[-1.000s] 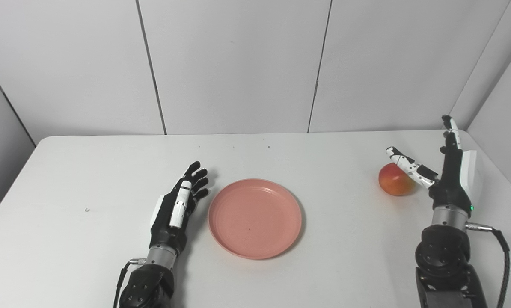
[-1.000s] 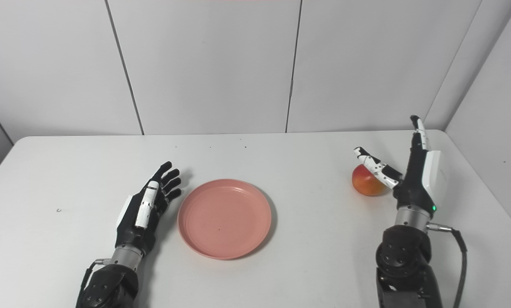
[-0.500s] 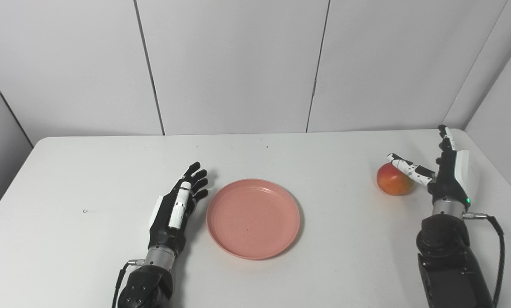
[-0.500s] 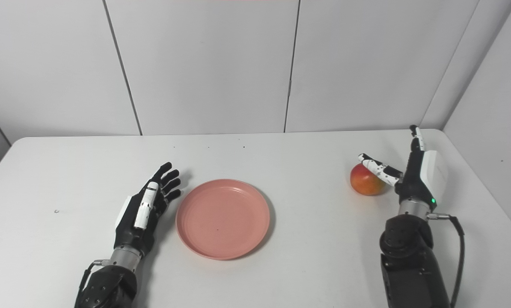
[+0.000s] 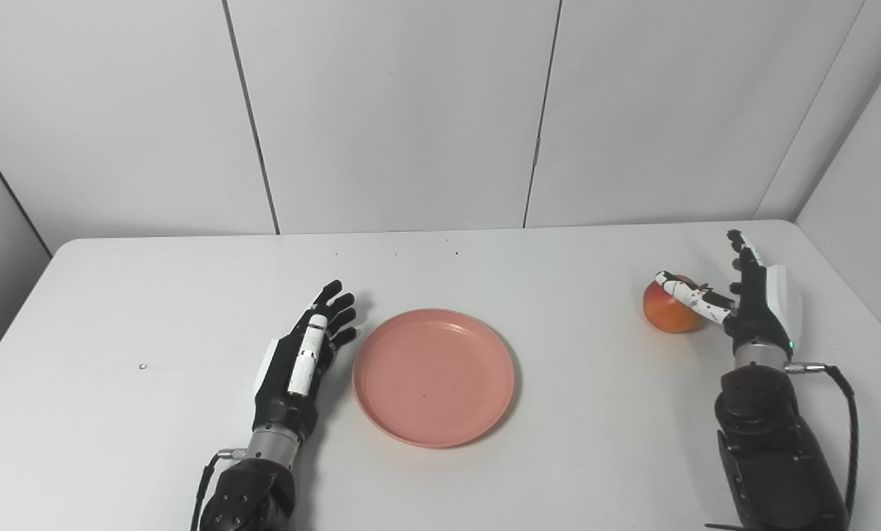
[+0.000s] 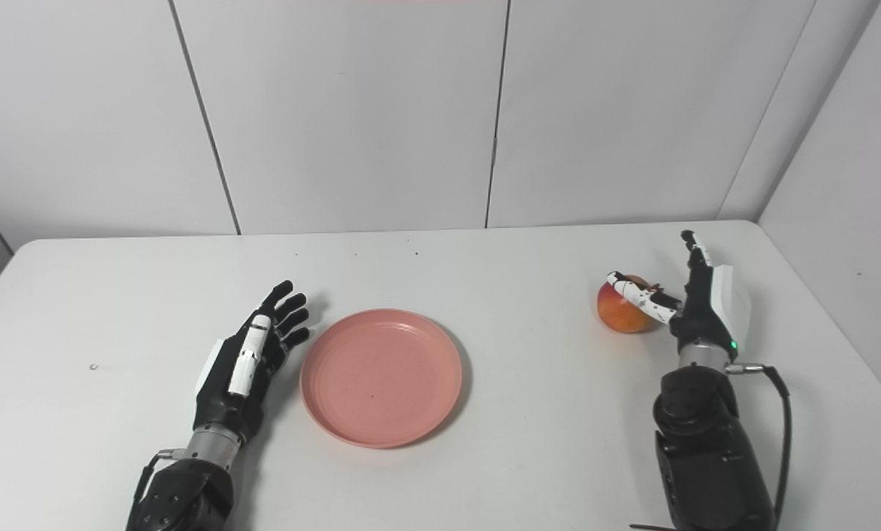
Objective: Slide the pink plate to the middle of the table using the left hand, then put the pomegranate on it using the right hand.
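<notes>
White worktop (image 5: 558,413) | round pink plastic plate (image 5: 433,377) centred, slide looks done | left hand (image 5: 302,363) open, empty, beside plate | right hand (image 5: 736,302) open around red-orange pomegranate (image 5: 665,310), not gripped; placing remains

The left hand (image 5: 300,361) stands on its edge, fingers spread and pointing forward, holding nothing. The right hand (image 5: 747,306) stands edge-up, fingers straight, thumb (image 5: 688,293) stretched out leftward, grasping nothing.
</notes>
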{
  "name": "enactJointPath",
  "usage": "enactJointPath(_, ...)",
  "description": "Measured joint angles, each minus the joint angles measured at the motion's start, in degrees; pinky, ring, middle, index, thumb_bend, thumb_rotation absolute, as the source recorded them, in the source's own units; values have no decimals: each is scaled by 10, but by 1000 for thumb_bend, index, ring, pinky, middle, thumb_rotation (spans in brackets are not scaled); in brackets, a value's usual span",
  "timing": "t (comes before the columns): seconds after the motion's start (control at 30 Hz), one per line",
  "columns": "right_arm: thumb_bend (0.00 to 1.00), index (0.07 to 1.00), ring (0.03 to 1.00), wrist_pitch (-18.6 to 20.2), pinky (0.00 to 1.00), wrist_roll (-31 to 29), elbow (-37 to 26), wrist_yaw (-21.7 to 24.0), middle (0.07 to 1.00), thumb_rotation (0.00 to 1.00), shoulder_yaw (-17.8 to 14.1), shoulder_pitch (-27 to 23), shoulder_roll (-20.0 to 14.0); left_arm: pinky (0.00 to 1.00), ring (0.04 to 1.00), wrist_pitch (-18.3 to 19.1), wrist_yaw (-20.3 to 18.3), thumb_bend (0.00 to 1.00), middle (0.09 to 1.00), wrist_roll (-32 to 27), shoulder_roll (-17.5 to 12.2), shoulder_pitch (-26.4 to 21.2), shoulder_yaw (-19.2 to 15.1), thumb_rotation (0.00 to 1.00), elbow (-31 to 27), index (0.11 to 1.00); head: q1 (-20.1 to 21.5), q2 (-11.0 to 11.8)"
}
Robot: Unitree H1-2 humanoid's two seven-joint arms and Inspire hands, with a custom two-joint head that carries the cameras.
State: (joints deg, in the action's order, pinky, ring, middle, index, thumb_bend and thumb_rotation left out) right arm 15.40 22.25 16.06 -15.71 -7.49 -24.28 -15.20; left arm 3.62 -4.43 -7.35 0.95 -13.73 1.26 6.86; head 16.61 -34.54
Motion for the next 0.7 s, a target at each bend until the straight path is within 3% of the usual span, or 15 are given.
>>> enactJointPath(0.17,900,872,868,7,769,-9,17,13,892,298,6,1,0,867,893,0,0,306,888,-1,0,0,-1,857,0,877,-1,-2)
enactJointPath(0.33,915,860,847,7,719,-11,18,17,876,282,14,1,-3,872,896,0,0,307,891,-1,0,0,-2,861,-1,880,-2,-4)
enactJointPath(0.47,903,854,852,7,751,-14,19,19,875,252,21,1,-7,878,898,0,-1,309,893,-2,0,0,-4,869,-1,885,-1,-4)
enactJointPath(0.53,904,852,830,7,707,-15,19,19,858,246,23,1,-7,879,898,0,-2,309,893,-6,1,0,-6,868,-1,886,-2,-4)
enactJointPath(0.57,901,856,688,7,546,-15,19,19,734,246,24,1,-7,879,898,0,-2,311,892,-6,1,0,-6,862,-1,885,-3,-4)
enactJointPath(0.6,900,857,652,7,505,-16,19,19,703,246,24,0,-8,879,897,0,-2,312,892,-6,1,0,-6,860,-1,884,-4,-4)
enactJointPath(0.7,852,849,774,7,660,-16,19,19,809,235,27,0,-12,869,892,0,-2,315,888,-4,1,0,-6,841,-1,877,-4,-4)
